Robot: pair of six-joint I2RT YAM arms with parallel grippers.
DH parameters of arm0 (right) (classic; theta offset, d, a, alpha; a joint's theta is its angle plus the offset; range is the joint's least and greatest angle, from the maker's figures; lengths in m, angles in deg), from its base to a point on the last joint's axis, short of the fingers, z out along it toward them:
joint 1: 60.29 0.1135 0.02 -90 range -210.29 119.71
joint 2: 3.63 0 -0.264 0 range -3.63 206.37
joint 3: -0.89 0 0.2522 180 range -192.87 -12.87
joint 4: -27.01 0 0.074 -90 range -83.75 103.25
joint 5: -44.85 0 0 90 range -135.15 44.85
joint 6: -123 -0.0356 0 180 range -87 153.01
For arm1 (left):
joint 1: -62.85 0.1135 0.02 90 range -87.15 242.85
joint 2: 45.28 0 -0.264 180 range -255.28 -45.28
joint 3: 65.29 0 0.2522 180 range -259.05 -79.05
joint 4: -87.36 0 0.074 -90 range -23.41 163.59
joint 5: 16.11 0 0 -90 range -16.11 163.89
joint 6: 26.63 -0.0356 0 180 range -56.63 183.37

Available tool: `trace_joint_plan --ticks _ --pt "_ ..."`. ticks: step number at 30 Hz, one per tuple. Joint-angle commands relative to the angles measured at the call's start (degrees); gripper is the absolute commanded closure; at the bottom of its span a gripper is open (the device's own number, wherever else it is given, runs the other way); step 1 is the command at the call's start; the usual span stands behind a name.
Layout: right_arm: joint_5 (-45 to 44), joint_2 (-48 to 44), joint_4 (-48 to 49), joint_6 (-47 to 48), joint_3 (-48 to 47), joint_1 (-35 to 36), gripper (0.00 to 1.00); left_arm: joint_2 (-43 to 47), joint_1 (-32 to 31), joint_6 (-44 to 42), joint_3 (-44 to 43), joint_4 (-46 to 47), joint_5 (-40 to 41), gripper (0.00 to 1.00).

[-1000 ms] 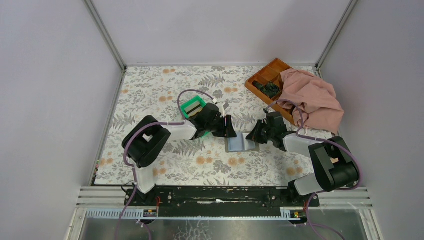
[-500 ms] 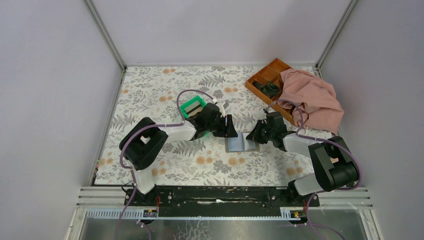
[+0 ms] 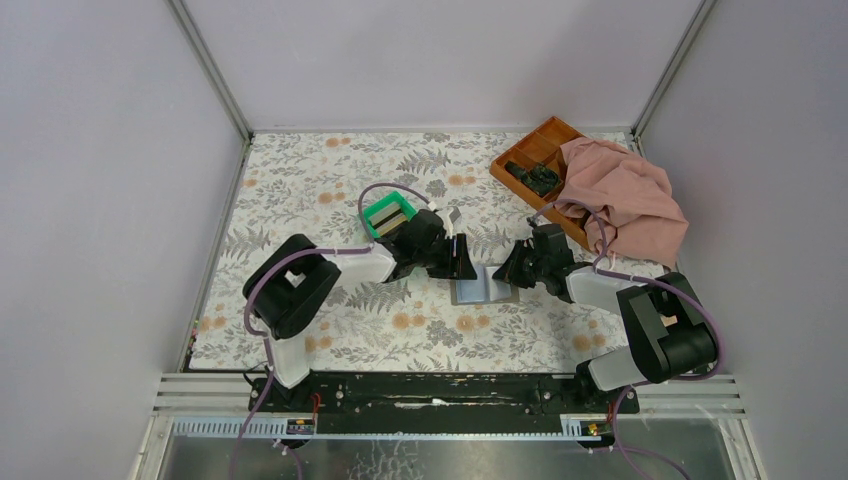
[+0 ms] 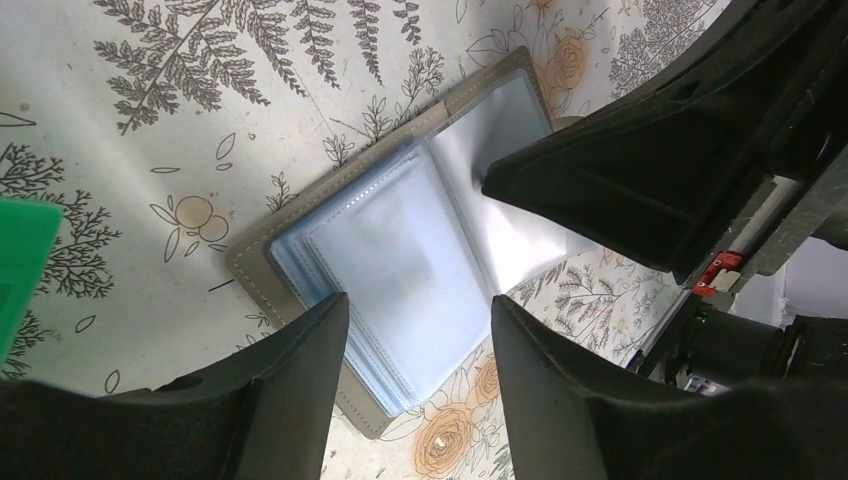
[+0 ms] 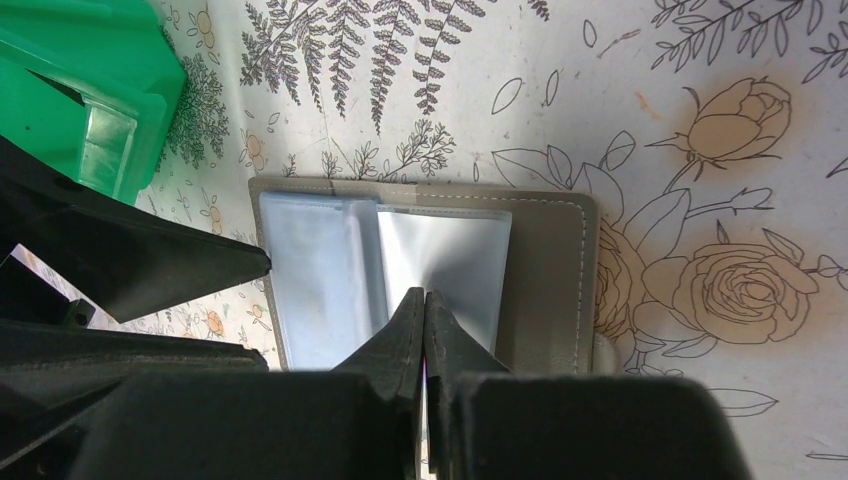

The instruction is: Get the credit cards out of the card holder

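The card holder [image 3: 483, 288] lies open on the floral table, a tan cover [image 5: 545, 270] with pale blue clear sleeves [image 4: 400, 250]. My left gripper [image 4: 418, 310] hangs open over its left half, one finger on each side of the sleeve stack, touching nothing. My right gripper [image 5: 425, 296] is shut, with its tips down on the shiny right-hand sleeve page [image 5: 450, 250]. I cannot tell whether it pinches that page. No credit cards show clearly inside the sleeves. Several thin flat pieces stand on edge in the green bin [image 3: 388, 212].
The green bin [image 5: 80, 90] stands just left of and behind the holder. At the back right, an orange-brown compartment tray [image 3: 535, 150] is partly covered by a pink cloth [image 3: 625, 195]. The two grippers [image 3: 485, 265] face each other closely over the holder.
The left arm has shifted slightly toward the holder and its jaws stay open. The right gripper and the holder have not moved.
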Motion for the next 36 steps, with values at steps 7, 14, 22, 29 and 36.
trace_joint_plan --ticks 7,14,22,29,36 --pt "-0.98 0.91 0.03 0.18 -0.86 0.23 1.0 -2.06 -0.22 0.65 -2.04 -0.76 -1.2 0.38" --pt "-0.98 1.16 -0.02 0.18 -0.94 0.25 1.0 -2.12 -0.33 1.75 -1.82 -0.41 -1.86 0.38" --pt "-0.63 0.92 0.06 0.04 -0.72 0.28 1.0 -5.03 -0.55 7.56 0.99 9.97 -6.01 0.39" --pt "0.52 1.25 1.22 -0.65 -0.48 0.21 1.0 -6.18 -1.12 10.37 2.61 15.79 -5.59 0.4" --pt "1.98 1.65 2.34 -1.19 -0.05 0.23 1.0 -5.35 -1.93 15.11 5.34 25.67 -6.68 0.4"
